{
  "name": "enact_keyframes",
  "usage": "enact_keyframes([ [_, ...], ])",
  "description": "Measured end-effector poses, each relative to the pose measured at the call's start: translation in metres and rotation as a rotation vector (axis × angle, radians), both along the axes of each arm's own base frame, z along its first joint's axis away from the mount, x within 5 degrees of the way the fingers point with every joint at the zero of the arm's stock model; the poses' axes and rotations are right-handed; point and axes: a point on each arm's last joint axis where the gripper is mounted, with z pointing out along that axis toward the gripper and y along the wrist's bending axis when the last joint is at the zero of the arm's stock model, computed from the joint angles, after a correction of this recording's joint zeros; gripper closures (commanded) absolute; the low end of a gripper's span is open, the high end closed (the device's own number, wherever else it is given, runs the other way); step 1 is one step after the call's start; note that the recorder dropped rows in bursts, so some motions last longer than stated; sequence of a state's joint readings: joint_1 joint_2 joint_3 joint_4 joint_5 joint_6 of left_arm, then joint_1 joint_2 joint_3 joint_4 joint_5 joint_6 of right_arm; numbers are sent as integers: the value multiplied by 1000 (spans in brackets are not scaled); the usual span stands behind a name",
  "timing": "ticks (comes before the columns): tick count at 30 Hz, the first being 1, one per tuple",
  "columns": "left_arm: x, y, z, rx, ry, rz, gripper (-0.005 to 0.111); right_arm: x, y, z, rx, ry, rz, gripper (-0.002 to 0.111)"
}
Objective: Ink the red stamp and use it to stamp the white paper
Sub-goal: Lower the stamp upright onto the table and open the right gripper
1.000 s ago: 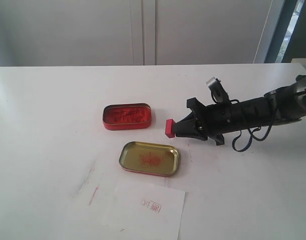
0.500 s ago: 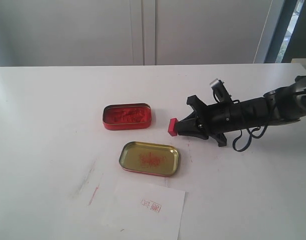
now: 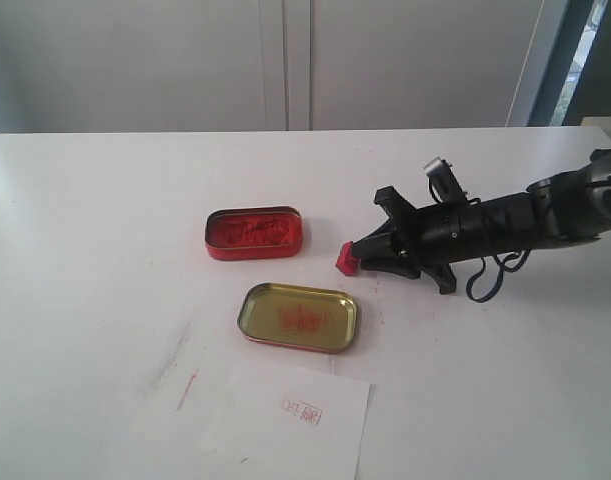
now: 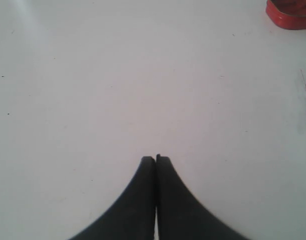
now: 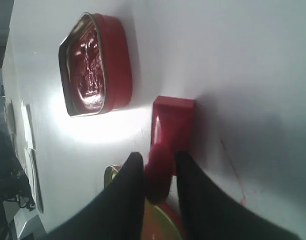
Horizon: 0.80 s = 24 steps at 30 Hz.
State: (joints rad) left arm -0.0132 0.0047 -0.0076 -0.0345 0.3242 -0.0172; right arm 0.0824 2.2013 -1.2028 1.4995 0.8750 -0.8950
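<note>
White surface (image 3: pixel 105 220), a bit marked up, with faint red smears (image 3: pixel 188 385) toward the near side. Sitting on it around the middle is an open red tin (image 3: pixel 254 233) full of red ink paste. Just in front of that, not touching it, is a tin lid (image 3: pixel 298 318) lying gold side up with a red smudge inside. The little red stamp (image 3: pixel 347 259) is tilted between my right gripper's fingers, just right of the tin as I see it. Nearest me is the white paper (image 3: pixel 290 420), lying flat close to the lid, with a red print (image 3: pixel 302 410) on it and its near edge cut off from view.
</note>
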Motion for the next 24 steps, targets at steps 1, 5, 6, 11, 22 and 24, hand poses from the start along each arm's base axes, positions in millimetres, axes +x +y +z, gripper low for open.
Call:
enact_keyframes([
  [1, 0, 0, 0, 0, 0, 0, 107, 0, 0, 0, -2, 5, -7, 78],
  [5, 0, 0, 0, 0, 0, 0, 107, 1, 0, 0, 2, 18, -21, 72],
  [6, 0, 0, 0, 0, 0, 0, 107, 1, 0, 0, 3, 23, -24, 72],
  [11, 0, 0, 0, 0, 0, 0, 107, 1, -1, 0, -2, 42, -38, 71],
  [22, 0, 0, 0, 0, 0, 0, 107, 1, -4, 0, -38, 97, -81, 71],
  [24, 0, 0, 0, 0, 0, 0, 107, 1, -5, 0, -56, 106, -90, 71],
])
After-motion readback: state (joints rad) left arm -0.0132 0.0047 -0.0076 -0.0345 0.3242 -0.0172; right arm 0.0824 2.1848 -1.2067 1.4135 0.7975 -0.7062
